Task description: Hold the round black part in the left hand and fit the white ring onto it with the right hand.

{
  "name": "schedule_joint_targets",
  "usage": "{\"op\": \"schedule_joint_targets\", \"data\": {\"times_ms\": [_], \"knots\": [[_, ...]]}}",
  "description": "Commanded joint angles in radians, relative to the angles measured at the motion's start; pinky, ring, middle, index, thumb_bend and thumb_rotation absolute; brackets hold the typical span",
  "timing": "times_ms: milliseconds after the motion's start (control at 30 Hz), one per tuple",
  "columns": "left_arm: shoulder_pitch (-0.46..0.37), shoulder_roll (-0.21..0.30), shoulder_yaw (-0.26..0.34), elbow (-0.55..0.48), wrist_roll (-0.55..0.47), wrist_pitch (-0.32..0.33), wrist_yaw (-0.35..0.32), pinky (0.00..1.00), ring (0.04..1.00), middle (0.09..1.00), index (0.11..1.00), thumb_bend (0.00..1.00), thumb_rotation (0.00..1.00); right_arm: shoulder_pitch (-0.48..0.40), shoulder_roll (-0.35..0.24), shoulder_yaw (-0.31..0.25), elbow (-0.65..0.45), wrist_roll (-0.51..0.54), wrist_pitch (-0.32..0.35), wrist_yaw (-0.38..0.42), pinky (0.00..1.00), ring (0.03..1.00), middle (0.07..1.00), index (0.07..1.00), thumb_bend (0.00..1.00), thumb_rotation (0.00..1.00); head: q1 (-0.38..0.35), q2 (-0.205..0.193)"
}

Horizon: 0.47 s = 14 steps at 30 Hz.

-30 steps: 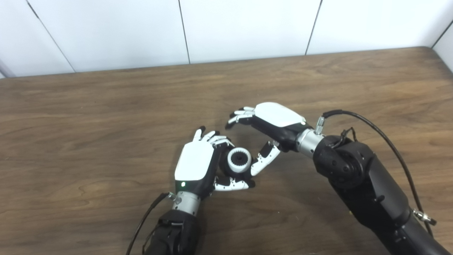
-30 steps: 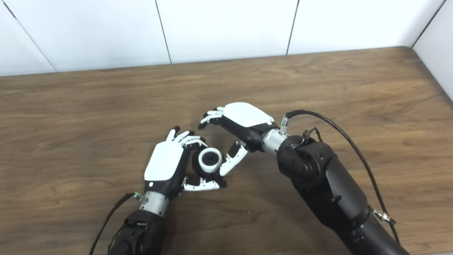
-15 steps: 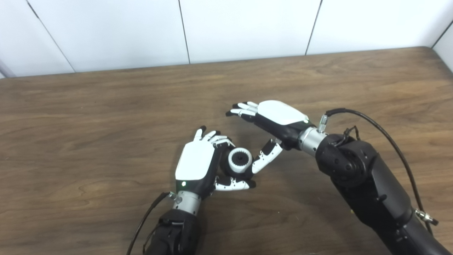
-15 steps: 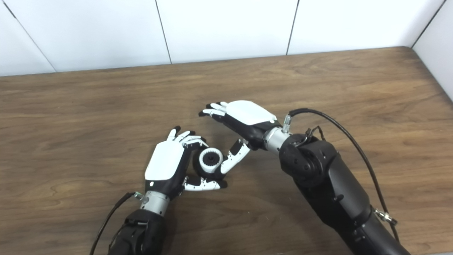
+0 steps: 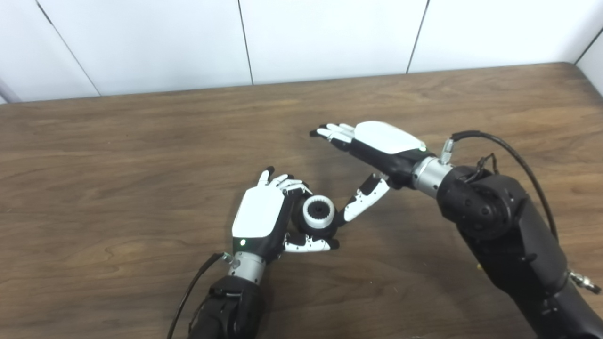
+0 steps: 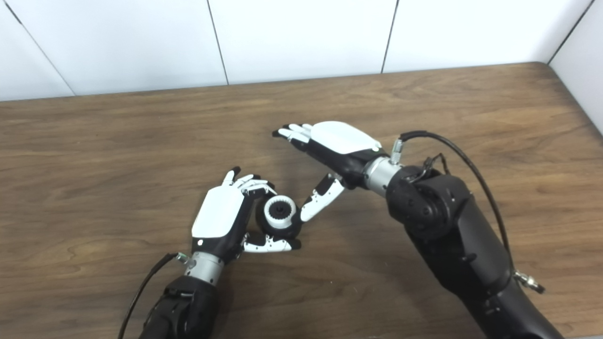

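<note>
My left hand (image 5: 261,216) rests on the wooden table (image 5: 118,165) and is shut on the round black part (image 5: 308,226), fingers behind it and thumb below it. The white ring (image 5: 318,213) sits on the black part, its toothed hole facing up. It also shows in the right eye view (image 6: 280,211). My right hand (image 5: 377,150) is open and empty, raised to the upper right of the part, fingers stretched out flat. Its thumb points down toward the ring and ends just right of it.
A white panelled wall (image 5: 301,37) runs along the table's far edge. Black cables trail from both forearms, one looping at the right wrist (image 5: 499,146).
My right hand has opened its fingers flat and drawn back up and to the right, away from the ring. The left hand, part and ring have stayed put.
</note>
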Motion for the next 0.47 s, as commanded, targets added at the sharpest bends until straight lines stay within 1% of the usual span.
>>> {"op": "schedule_joint_targets", "data": {"times_ms": [0, 33, 67, 167, 200, 233, 433], "knots": [[-0.01, 0.009, -0.002, -0.002, 0.007, 0.021, -0.056, 1.0, 0.86, 0.772, 0.648, 0.75, 0.14, -0.031, -0.015, -0.021, -0.04, 0.007, -0.002, -0.001, 0.97, 1.0, 1.0, 0.982, 1.0, 0.43, -0.002, 0.0], [-0.012, 0.011, -0.002, -0.003, 0.012, 0.024, -0.06, 1.0, 0.859, 0.775, 0.693, 0.81, 0.16, -0.03, -0.016, -0.024, -0.04, 0.008, -0.002, -0.001, 0.97, 1.0, 1.0, 0.98, 1.0, 0.43, -0.002, -0.001], [-0.013, 0.009, -0.001, -0.001, 0.017, 0.025, -0.056, 1.0, 0.85, 0.79, 0.771, 0.87, 0.21, -0.028, -0.018, -0.028, -0.038, 0.01, -0.004, -0.006, 0.97, 1.0, 1.0, 0.978, 1.0, 0.43, -0.001, -0.001], [-0.012, 0.002, 0.003, 0.004, 0.021, 0.023, -0.042, 1.0, 0.844, 0.803, 0.826, 0.91, 0.24, -0.022, -0.021, -0.034, -0.03, 0.01, -0.01, -0.015, 0.97, 1.0, 1.0, 0.98, 1.0, 0.42, -0.002, 0.0], [-0.012, 0.0, 0.004, 0.005, 0.018, 0.022, -0.038, 1.0, 0.843, 0.81, 0.866, 0.94, 0.26, -0.021, -0.023, -0.034, -0.026, 0.006, -0.012, -0.018, 0.96, 1.0, 0.998, 0.979, 1.0, 0.43, -0.002, 0.0], [-0.012, -0.002, 0.006, 0.006, 0.016, 0.021, -0.036, 1.0, 0.845, 0.816, 0.887, 0.95, 0.27, -0.02, -0.024, -0.034, -0.023, 0.004, -0.013, -0.02, 0.96, 1.0, 0.996, 0.978, 1.0, 0.43, -0.002, 0.0], [-0.013, -0.007, 0.006, 0.007, 0.022, 0.021, -0.034, 1.0, 0.859, 0.842, 0.955, 0.99, 0.33, -0.018, -0.025, -0.038, 0.003, 0.001, -0.028, -0.043, 0.95, 1.0, 0.987, 0.977, 1.0, 0.43, -0.003, 0.001]]}}
